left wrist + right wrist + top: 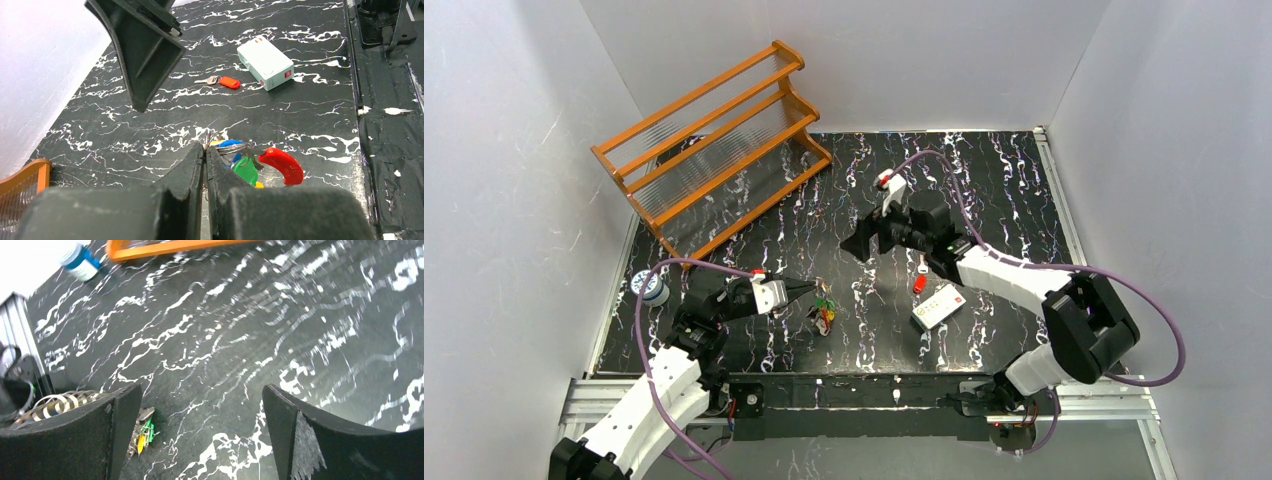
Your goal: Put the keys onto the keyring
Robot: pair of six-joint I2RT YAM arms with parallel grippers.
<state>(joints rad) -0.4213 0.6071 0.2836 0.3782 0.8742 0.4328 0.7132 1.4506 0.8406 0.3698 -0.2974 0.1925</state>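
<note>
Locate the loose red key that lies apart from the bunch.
In the top view the loose red key lies right of centre, just left of the white card, well right of the key bunch.

A lab test cell: white panel walls enclose a marbled table

Lighting's bright and even, seems to come from above, and the white walls bounce it so shadows on the black table stay faint. Top view is sharp corner to corner. Left wrist view: the wall upper left blows out to pure white, and the left gripper along the bottom is soft, out of focus. Right wrist view is smeared, worst toward the right and top, jar upper left fuzzy too
</note>
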